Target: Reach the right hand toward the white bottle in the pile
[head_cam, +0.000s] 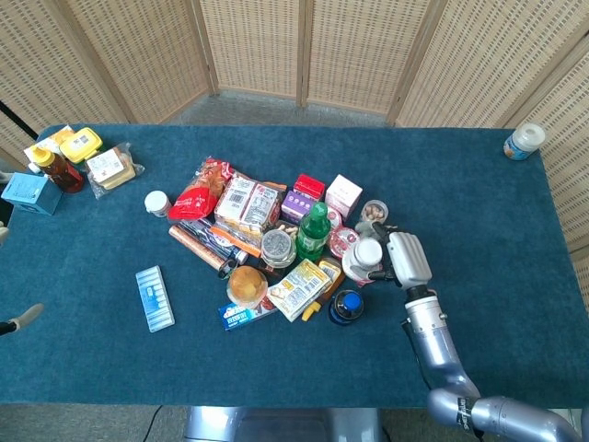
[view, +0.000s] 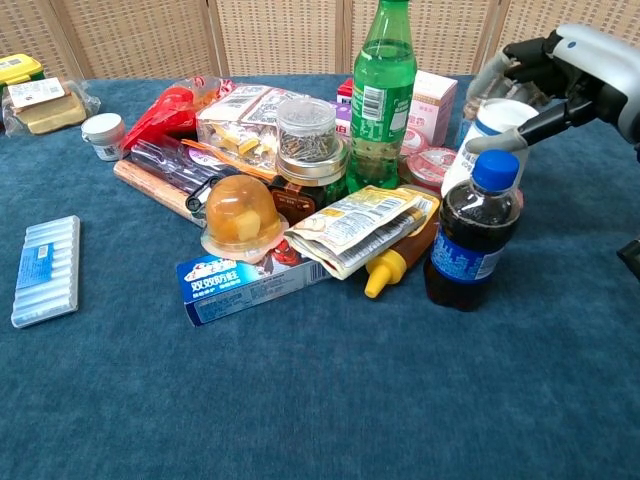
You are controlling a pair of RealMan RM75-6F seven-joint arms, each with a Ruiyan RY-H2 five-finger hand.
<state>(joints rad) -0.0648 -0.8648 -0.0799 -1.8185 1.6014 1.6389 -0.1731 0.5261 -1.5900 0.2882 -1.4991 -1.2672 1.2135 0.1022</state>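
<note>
Right hand (view: 560, 70) at the white bottle (view: 478, 145), fingers curved around its top; a firm grip cannot be confirmed.
Rigid, smooth plastic, probably light and tippy; best held around the body.

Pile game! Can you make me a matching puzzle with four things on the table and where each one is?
Things:
1. white bottle
2. green bottle
3. dark cola bottle
4. blue blister pack

Places:
A. alone, left of the pile
B. at the right robot hand
C. tallest, middle of the pile
D. front right edge of the pile

Pairs: 1-B, 2-C, 3-D, 4-A
</note>
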